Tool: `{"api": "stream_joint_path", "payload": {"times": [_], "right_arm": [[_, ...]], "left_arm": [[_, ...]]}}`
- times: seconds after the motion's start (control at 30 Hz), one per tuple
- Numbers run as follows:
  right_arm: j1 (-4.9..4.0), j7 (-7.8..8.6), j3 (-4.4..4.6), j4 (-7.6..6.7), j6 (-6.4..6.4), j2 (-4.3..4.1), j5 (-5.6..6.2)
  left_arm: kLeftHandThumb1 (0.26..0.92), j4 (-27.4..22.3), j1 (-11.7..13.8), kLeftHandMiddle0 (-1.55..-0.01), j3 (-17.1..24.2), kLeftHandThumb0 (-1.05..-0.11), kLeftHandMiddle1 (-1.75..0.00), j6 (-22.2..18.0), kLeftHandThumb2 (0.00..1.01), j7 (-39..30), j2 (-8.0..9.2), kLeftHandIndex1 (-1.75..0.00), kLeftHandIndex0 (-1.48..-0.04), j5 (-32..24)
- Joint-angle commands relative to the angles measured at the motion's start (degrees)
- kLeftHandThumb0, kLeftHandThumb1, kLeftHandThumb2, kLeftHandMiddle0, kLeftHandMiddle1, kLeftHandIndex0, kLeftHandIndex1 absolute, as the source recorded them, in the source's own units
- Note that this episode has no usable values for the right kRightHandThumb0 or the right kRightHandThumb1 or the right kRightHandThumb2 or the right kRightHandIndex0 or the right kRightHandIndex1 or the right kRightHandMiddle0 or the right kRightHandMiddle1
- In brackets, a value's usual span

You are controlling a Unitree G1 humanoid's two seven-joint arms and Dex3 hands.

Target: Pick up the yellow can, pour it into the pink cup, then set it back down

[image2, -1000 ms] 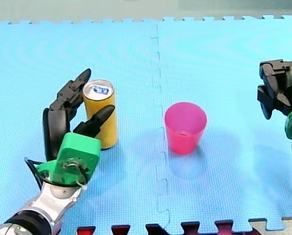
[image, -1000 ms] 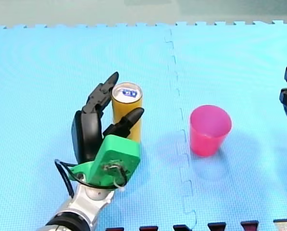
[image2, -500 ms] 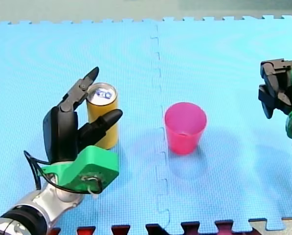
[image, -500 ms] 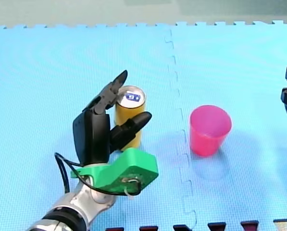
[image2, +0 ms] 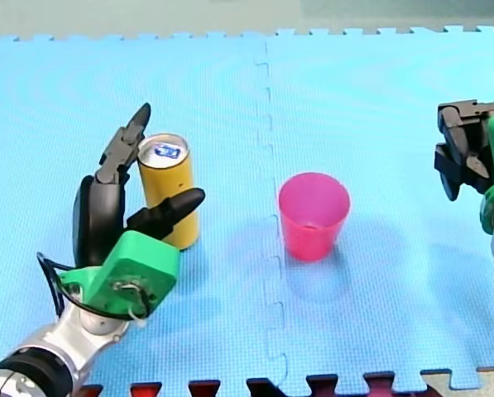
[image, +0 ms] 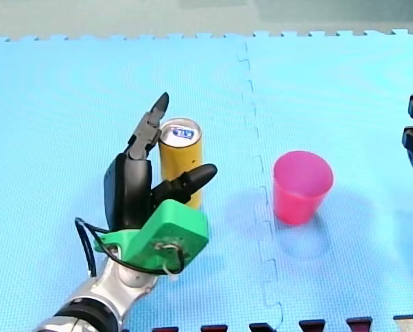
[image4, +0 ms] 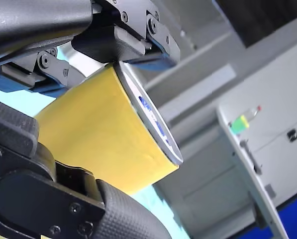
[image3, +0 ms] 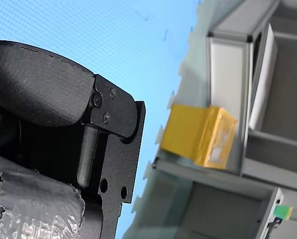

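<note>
Right now the yellow can stands on the blue foam mat, left of the mat's middle seam and about halfway between its far and near edges. We see the left robot hand gripping it: the thumb lies across the can's near side, and the fingers rise along its far-left side to the rim. The second wrist view shows the same grip, with the can wedged between black finger links. A green wrist mount sits in front of the can and hides its base, so we cannot tell whether it touches the mat. A black cable loops beside the mount. Across the seam, the pink cup stands upright, well apart from the can. The right robot hand is at the mat's right edge, holding nothing; whether it is open or closed we cannot tell. Beyond the mat's edge, the first wrist view shows a yellow block against a grey frame.
</note>
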Motion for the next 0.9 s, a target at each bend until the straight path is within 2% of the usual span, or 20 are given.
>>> {"api": "stream_joint_path", "payload": {"times": [0.0,0.23,0.4,0.6,0.87], "right_arm": [[0.01,0.36,-0.11,-0.01,-0.24,-0.12,0.21],[0.0,0.5,-0.06,0.0,-0.33,0.22,0.18],[-0.12,0.44,0.03,0.04,-0.23,0.48,0.1],[-0.4,0.44,-0.03,0.17,0.05,1.02,0.19],[-0.78,-0.67,0.42,0.31,0.14,1.47,-0.48]], "left_arm": [[0.855,-0.09,1.08,-0.41,2.32,-1.046,0.0,-0.74,0.01,-4.97,0.25,0.0,-0.37,-3.05],[0.88,-1.08,4.75,-0.34,5.29,-1.048,0.0,-5.63,0.02,-12.26,2.31,0.0,-0.32,-7.02],[0.877,-1.82,6.62,-0.32,6.37,-1.048,0.0,-7.89,0.01,-14.82,3.72,0.0,-0.31,-7.97],[0.875,-2.28,7.41,-0.31,6.64,-1.048,0.0,-8.13,0.01,-14.87,4.28,0.0,-0.3,-7.61],[0.88,-2.8,7.99,-0.3,5.77,-1.048,0.0,-8.32,0.01,-13.09,4.59,0.0,-0.29,-5.89]]}}
